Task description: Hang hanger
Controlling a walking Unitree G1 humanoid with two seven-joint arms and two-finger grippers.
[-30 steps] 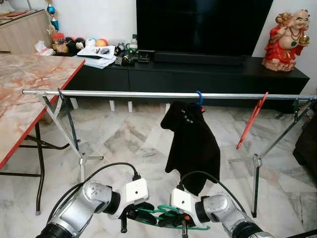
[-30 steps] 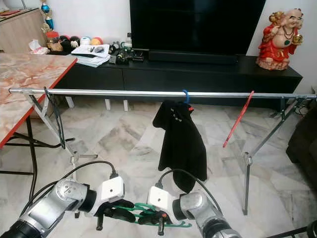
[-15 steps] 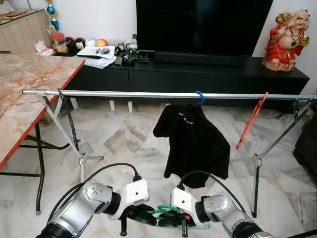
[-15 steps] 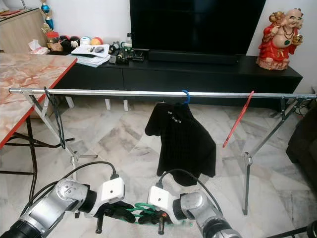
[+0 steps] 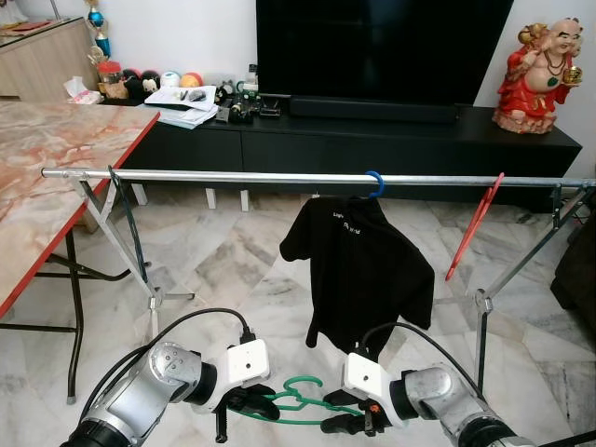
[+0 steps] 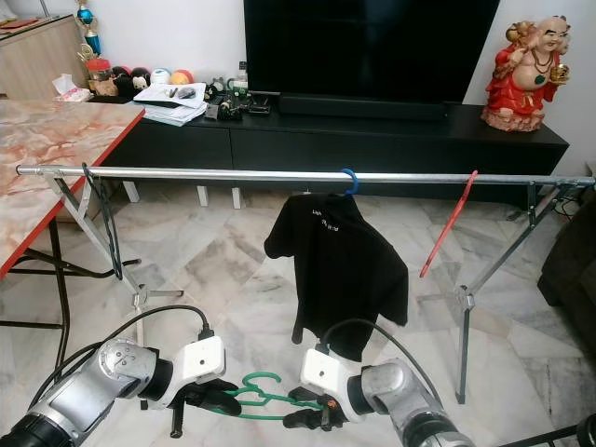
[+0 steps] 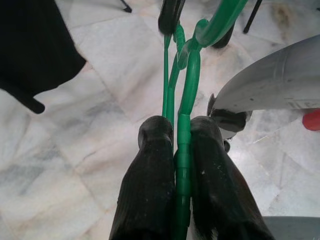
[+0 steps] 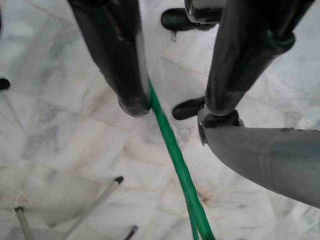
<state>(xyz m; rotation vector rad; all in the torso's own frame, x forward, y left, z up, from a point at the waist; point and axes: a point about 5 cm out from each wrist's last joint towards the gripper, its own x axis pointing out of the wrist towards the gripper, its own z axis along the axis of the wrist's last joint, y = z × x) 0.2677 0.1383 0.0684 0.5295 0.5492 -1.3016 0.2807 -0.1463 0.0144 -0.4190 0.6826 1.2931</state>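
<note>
Low over the marble floor, the left gripper (image 7: 175,137) pinches one end of the thin green plastic hanger (image 5: 300,402), fingers closed tight on it. The right gripper (image 8: 172,102) stands parted, one finger touching the hanger's bar. Beyond, a black shirt (image 5: 358,270) hangs mid-span on the silver clothes rail (image 5: 214,176), an empty red hanger to its right.

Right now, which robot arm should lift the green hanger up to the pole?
The left. Its claw is shut tight on the green hanger, while the right claw is open and the hanger only passes between its fingers. The pole is above.
</note>
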